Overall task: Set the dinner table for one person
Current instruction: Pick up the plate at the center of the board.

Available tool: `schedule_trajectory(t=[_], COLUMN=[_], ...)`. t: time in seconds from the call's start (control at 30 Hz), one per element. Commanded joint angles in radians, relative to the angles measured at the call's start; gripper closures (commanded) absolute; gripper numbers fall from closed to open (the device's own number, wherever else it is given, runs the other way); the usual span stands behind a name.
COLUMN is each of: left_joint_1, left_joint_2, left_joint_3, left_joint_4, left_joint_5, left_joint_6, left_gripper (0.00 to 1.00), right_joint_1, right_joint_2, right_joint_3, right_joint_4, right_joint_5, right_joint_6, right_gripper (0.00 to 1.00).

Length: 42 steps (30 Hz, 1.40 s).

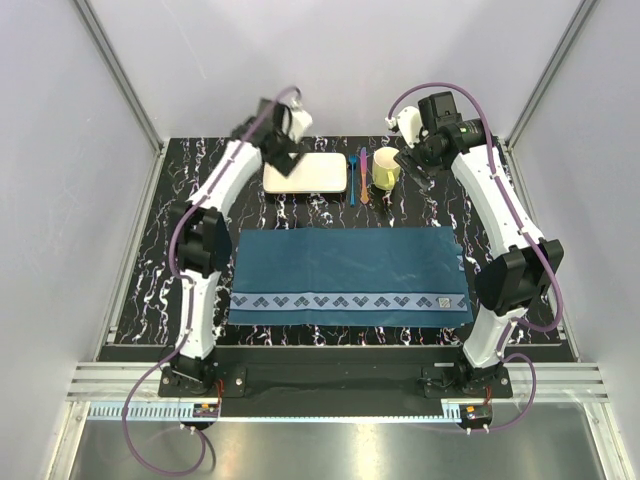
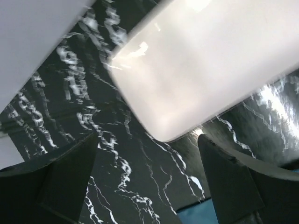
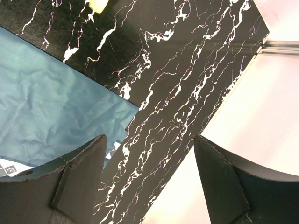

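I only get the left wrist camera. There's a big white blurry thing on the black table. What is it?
Observer: The top view shows that it is a white rectangular plate with rounded corners, lying at the far side of the dinner table.
Operator: Is there something to drink from?
Observer: Yes. A yellow cup stands to the right of the plate, and the right tool is close beside it.
Operator: What's the little blue bit at the bottom of my picture?
Observer: That's a corner of a teal placemat. It is spread flat in the middle of the table with nothing on it.
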Motion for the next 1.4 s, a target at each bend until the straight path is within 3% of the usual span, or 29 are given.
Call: schedule_trajectory(t=[0.0, 0.17, 0.3, 0.67, 1.13, 1.37], left_joint_1=[0.086, 0.163, 0.236, 0.272, 0.324, 0.326], left_joint_2=[0.086, 0.166, 0.195, 0.301, 0.364, 0.399], left_joint_3=[0.252, 0.307, 0.262, 0.284, 0.233, 0.242], left_joint_4=[-0.167, -0.164, -0.146, -0.063, 0.15, 0.181], left_joint_5=[0.105, 0.205, 0.389, 0.631, 0.762, 0.822], left_joint_6=[-0.234, -0.357, -0.455, -0.602, -0.705, -0.766], left_gripper=[0.05, 0.05, 0.06, 0.09, 0.12, 0.13], right_joint_1=[0.002, 0.002, 0.002, 0.002, 0.013, 0.022], right_joint_2=[-0.017, -0.029, -0.055, -0.07, -0.055, -0.015], right_joint_3=[0.007, -0.037, -0.071, -0.08, -0.025, 0.039], right_joint_4=[0.017, 0.017, 0.018, -0.006, -0.074, -0.105], right_joint_5=[0.017, 0.059, 0.084, 0.124, 0.179, 0.216], right_joint_6=[-0.015, -0.052, -0.069, -0.074, -0.037, -0.026], right_gripper=[0.17, 0.18, 0.17, 0.18, 0.18, 0.18])
